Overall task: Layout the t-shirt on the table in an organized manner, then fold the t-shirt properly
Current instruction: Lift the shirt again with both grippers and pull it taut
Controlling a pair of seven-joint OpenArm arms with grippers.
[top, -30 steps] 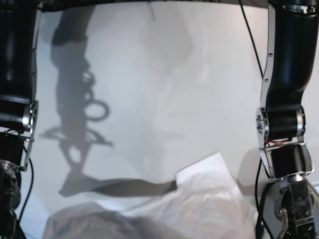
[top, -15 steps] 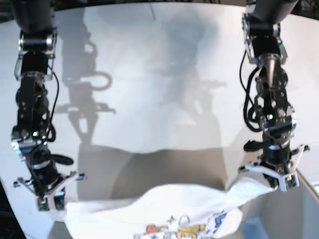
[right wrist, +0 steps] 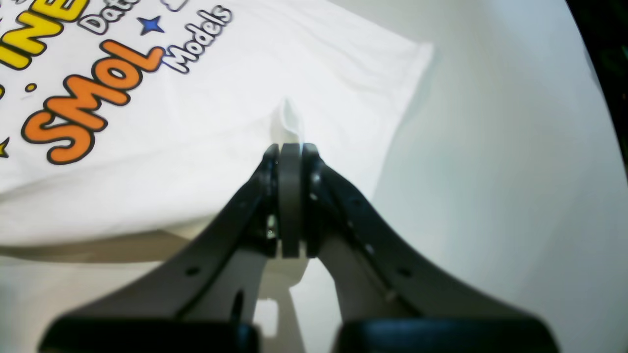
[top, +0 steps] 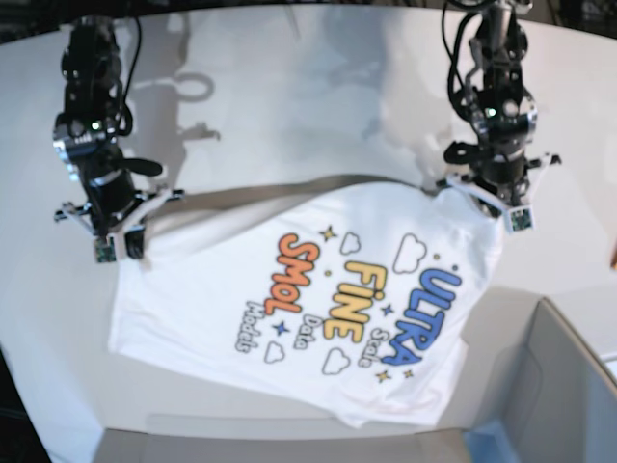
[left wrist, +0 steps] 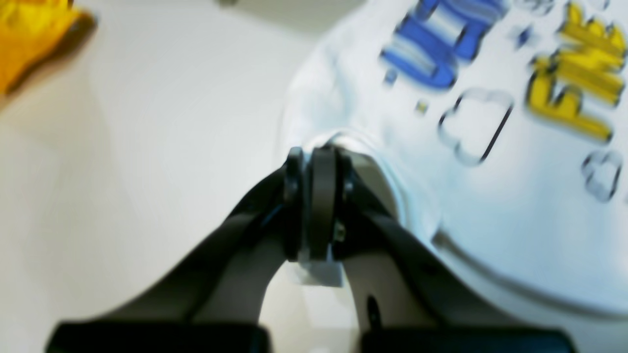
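Both arms are carrying the white cotton t-shirt with the blue, yellow and orange lettering [top: 328, 299], print up, across the smooth white tabletop [top: 289, 87]. The left gripper [top: 479, 190] is pinching the shirt's edge at two o'clock; the right gripper [top: 116, 236] is clamped on the hem at nine o'clock. The far edge hangs lifted, shadow beneath it. I'd say lower both ends together, keeping the cloth taut and square, before letting go.
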